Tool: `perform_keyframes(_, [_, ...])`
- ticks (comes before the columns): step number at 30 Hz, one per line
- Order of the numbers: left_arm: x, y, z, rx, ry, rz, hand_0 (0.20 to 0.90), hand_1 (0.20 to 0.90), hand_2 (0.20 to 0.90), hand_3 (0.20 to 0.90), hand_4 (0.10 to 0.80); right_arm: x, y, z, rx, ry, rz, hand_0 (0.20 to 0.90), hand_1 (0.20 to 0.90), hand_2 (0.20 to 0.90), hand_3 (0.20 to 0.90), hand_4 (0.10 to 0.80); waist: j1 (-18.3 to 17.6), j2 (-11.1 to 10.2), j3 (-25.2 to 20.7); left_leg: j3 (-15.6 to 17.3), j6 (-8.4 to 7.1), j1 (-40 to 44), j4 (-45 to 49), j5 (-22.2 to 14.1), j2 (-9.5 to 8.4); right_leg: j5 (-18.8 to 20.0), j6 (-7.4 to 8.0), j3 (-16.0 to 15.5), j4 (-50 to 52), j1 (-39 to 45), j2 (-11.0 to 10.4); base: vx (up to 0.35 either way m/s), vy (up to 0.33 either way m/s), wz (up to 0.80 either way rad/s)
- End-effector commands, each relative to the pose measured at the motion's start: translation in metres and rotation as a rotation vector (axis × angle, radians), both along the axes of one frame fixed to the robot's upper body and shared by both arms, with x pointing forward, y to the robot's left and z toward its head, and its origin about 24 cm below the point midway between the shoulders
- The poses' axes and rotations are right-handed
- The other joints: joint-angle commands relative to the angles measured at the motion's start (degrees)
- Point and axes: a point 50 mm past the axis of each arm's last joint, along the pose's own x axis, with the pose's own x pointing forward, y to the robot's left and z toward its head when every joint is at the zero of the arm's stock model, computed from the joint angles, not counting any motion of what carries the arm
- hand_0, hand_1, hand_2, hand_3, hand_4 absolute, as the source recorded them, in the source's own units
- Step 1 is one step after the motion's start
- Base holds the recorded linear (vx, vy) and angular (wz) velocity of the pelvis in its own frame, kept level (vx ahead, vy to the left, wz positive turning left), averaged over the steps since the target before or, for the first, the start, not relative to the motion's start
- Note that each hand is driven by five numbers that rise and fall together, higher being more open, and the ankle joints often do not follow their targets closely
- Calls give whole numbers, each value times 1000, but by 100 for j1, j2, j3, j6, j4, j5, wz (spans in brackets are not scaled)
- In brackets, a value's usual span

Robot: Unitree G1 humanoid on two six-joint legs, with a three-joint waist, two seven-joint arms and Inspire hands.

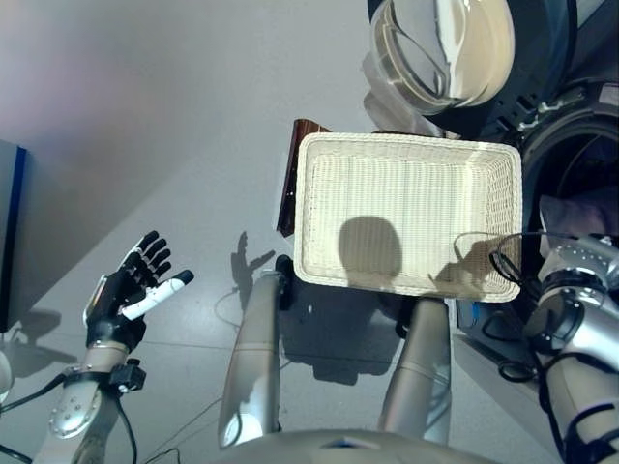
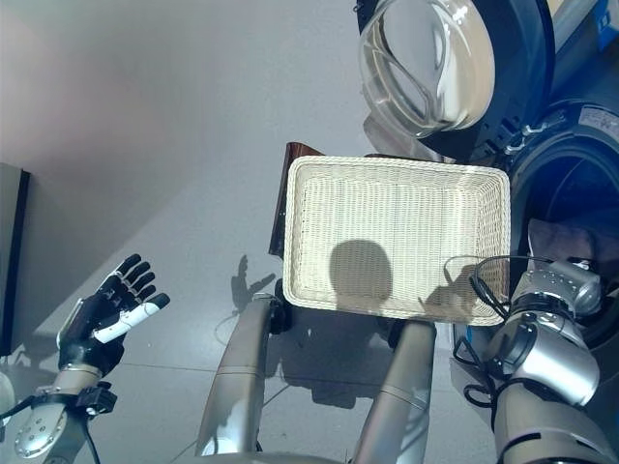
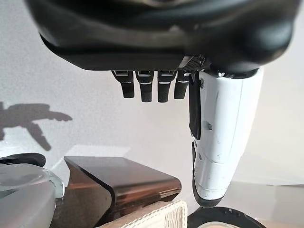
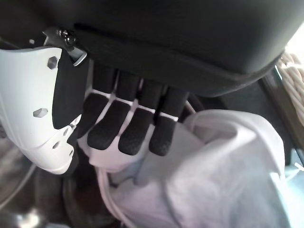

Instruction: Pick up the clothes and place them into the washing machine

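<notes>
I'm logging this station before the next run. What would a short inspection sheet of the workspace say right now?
Surface: grey floor; no table seen.
Job's things: white wicker basket is empty; pale clothes lie inside the washing machine drum, whose door is open.
Clutter: dark brown stand under the basket's edge.
Robot hands: left robot hand is open and empty, held over the floor away from the basket; right robot hand reaches into the drum, fingers closed on the clothes.
Cables: nothing seen apart from the robot's own.
Surroundings: dark panel at the far left edge.
</notes>
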Motion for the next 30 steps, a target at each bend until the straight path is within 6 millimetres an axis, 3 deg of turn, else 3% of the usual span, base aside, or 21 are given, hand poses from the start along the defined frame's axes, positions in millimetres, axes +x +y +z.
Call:
perform_keyframes(1, [8,14,31,50,-187,56,900,900,900,900,800,-40,-48,54,-417,142,-114,200,200,200,200,300,-170,54,-201,34,-61,-48,-667,309,181,388,-82,63,-322,-289,67,0,0,0])
perform_keyframes(2, [7,14,30,48,-190,57,900,900,900,900,800,-36,-46,52,-424,148,-97,200,200,200,200,300,-173,48,-226,35,-79,-5,-630,175,179,270,-64,62,-284,-246,58,0,0,0])
perform_keyframes(10, [5,15,32,39,-205,65,900,900,900,900,800,-27,-34,42,-406,121,-71,208,208,208,208,306,-117,74,-191,48,-53,-5,-659,222,147,302,-57,50,-324,-221,40,15,0,0])
perform_keyframes(11, [5,15,32,40,-205,65,900,900,900,900,800,-27,-34,41,-405,123,-72,475,475,475,475,496,-117,68,-201,46,-61,10,-641,167,146,249,-48,46,-307,-202,32,32,8,1])
perform_keyframes(12, [4,15,32,40,-203,62,900,900,900,900,800,-27,-33,41,-402,126,-74,900,900,900,900,800,-107,67,-202,39,-59,11,-635,159,141,238,-47,47,-303,-190,31,37,7,1])
perform_keyframes(21, [3,15,31,30,-202,68,900,900,900,900,800,-22,-25,31,-383,103,-65,900,900,900,900,800,-95,31,-219,33,-36,14,-619,128,129,264,-26,21,-356,-163,20,4,2,0])
perform_keyframes(30, [3,13,32,27,-220,61,900,900,900,900,800,-10,-13,39,-461,110,-29,900,900,900,900,800,-66,-25,-227,24,-9,108,-666,112,109,270,-10,5,-441,-8,2,0,0,0])
